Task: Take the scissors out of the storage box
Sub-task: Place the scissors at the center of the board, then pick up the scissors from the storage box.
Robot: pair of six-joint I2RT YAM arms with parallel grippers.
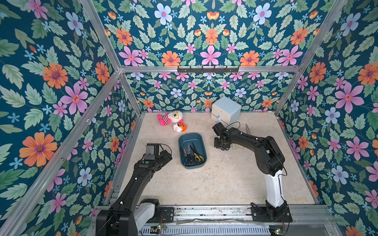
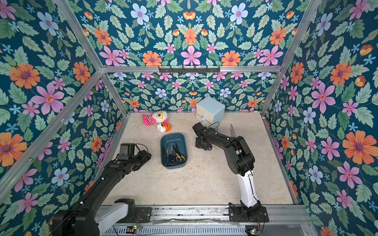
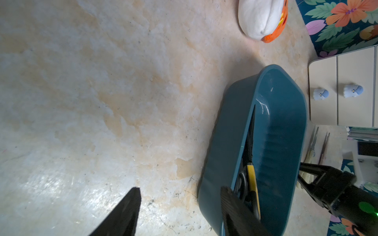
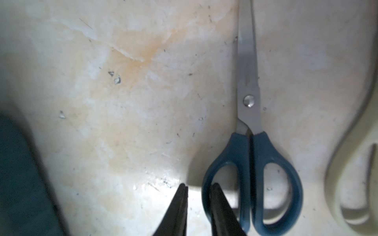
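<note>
The box sits in the middle of the bench. Several scissors lie in it, 1 with yellow-black handles among black ones. To its right, the right pincer is down at the bench, its jaws only narrowly apart astride the handle rim of a blue pair lying flat. Bare bench shows in the gap, so nothing is clamped. A cream pair lies just beside the blue. A thin pair lies farther back, near the drawers. The left pincer hangs near the box's other side, spread wide, holding nothing.
</note>
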